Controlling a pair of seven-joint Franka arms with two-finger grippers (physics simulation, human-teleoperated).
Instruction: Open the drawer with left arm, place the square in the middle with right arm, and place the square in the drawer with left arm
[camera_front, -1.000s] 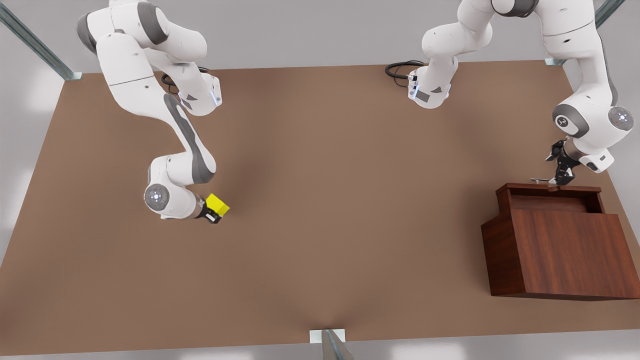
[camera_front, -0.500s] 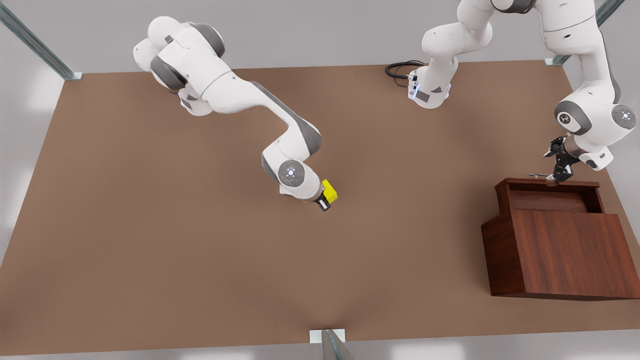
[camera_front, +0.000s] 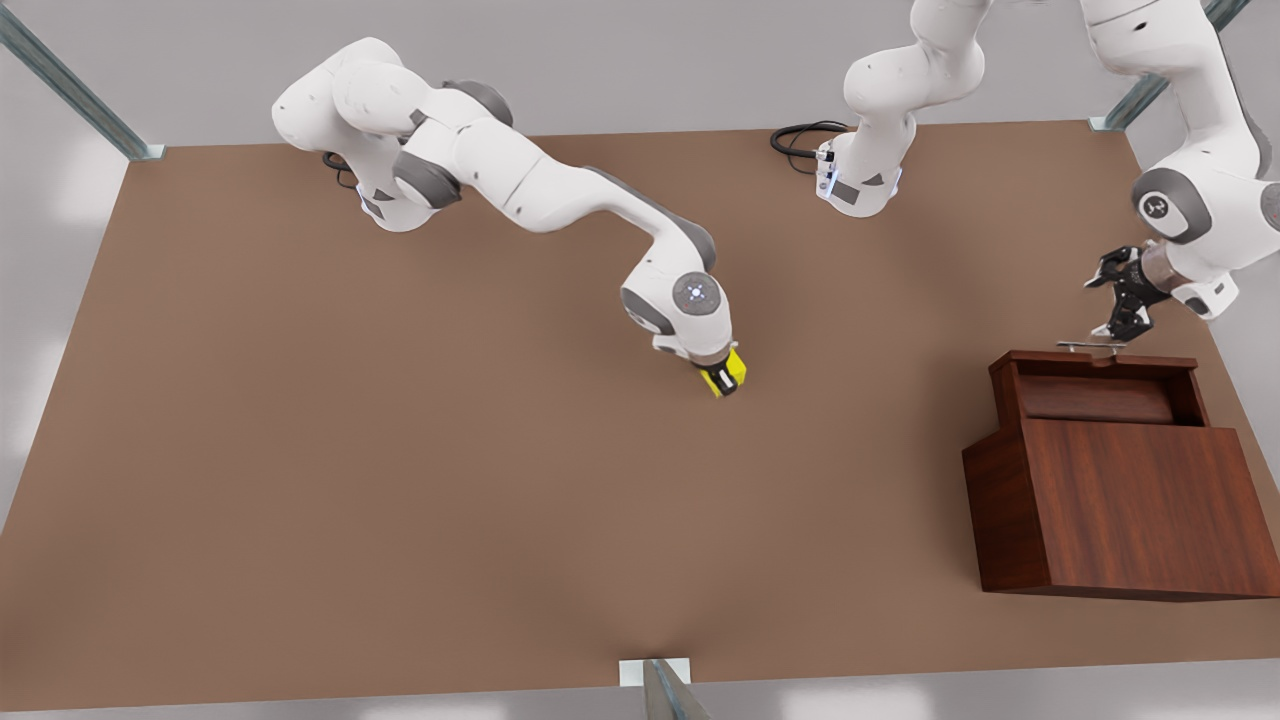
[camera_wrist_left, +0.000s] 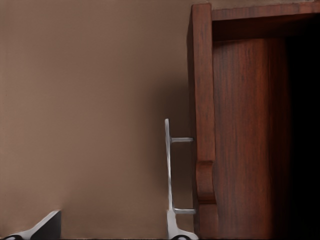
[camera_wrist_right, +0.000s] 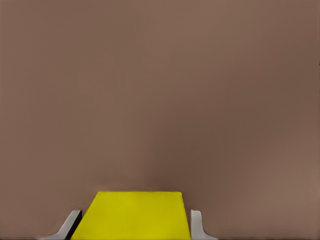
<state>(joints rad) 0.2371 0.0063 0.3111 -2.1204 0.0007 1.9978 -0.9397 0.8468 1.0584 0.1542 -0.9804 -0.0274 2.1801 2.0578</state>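
While the right arm (camera_front: 560, 195) reaches out across the brown tabletop (camera_front: 400, 480), its right gripper (camera_front: 722, 378) sits low over the middle of the table, pinching the small yellow square (camera_front: 727, 372) between its fingers. From the wrist camera on that arm, the square (camera_wrist_right: 132, 215) sits snug between two pale fingertips (camera_wrist_right: 196, 223), one on each side, with bare tabletop beyond it. Whether the cube already touches the surface I cannot tell.

Over at the front view's right, the left arm (camera_front: 1200, 130) bends down toward the big reddish-brown wooden box (camera_front: 1120, 500). Its left gripper (camera_front: 1118, 305) hangs just above the thin silver handle (camera_front: 1090, 346), fingers spread apart and clear of the bar. The drawer (camera_front: 1095, 385) stands pulled out from the box toward the arms' side of the table, its hollow open to above. From the left wrist camera, the handle (camera_wrist_left: 168, 175) stands off the drawer front (camera_wrist_left: 202, 120) on two short posts, and the drawer's inside falls away into shadow. One grey fingertip (camera_wrist_left: 45, 227) shows well to one side of the bar, another close by its end.

The square is well apart from the drawer, with a wide stretch of table between them.
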